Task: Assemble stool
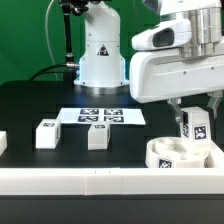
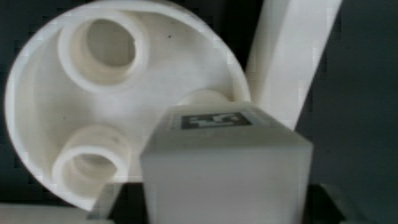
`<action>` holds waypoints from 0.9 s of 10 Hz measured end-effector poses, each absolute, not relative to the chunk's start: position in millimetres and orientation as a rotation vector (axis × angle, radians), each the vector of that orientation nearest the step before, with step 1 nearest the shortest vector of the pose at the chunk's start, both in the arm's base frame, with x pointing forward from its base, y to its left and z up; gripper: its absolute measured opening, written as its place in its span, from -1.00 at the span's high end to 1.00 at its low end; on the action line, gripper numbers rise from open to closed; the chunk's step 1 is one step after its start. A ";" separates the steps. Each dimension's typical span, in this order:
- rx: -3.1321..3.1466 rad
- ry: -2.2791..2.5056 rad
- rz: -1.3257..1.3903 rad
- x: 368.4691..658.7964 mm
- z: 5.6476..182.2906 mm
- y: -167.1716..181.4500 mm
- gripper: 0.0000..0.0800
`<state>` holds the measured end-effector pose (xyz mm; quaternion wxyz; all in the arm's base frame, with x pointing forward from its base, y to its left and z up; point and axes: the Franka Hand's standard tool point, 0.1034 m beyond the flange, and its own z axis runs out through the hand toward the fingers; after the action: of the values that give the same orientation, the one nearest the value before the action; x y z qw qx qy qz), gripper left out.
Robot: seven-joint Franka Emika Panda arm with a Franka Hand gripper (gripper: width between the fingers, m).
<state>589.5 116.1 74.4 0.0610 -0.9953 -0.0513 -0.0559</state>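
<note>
The round white seat (image 1: 168, 156) lies flat at the exterior view's right, beside the front rail, with its sockets facing up. In the wrist view the seat (image 2: 80, 100) shows two open round sockets. My gripper (image 1: 193, 106) is shut on a white leg (image 1: 193, 127) with a black-and-white tag and holds it upright just over the seat's right side. In the wrist view this leg (image 2: 222, 165) fills the space between my jaws (image 2: 217, 205). Whether its lower end touches the seat is hidden. Two more legs (image 1: 46, 133) (image 1: 97, 136) lie on the black table at the left.
The marker board (image 1: 100, 116) lies in the middle of the table in front of the robot base (image 1: 100, 60). A long white rail (image 1: 100, 181) runs along the front edge; it also shows in the wrist view (image 2: 294, 45). A small white piece (image 1: 3, 143) sits at the left edge.
</note>
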 end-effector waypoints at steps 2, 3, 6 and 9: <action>-2.999 0.200 -0.174 589.2 74.8 117.3 0.15; -2.979 0.348 -0.163 589.0 74.8 117.9 0.15; -2.842 0.882 -0.120 589.0 75.1 120.2 0.15; -2.683 1.198 -0.081 590.4 77.3 120.0 0.15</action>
<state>590.4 120.0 77.3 0.1008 -0.9082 0.4053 -0.0275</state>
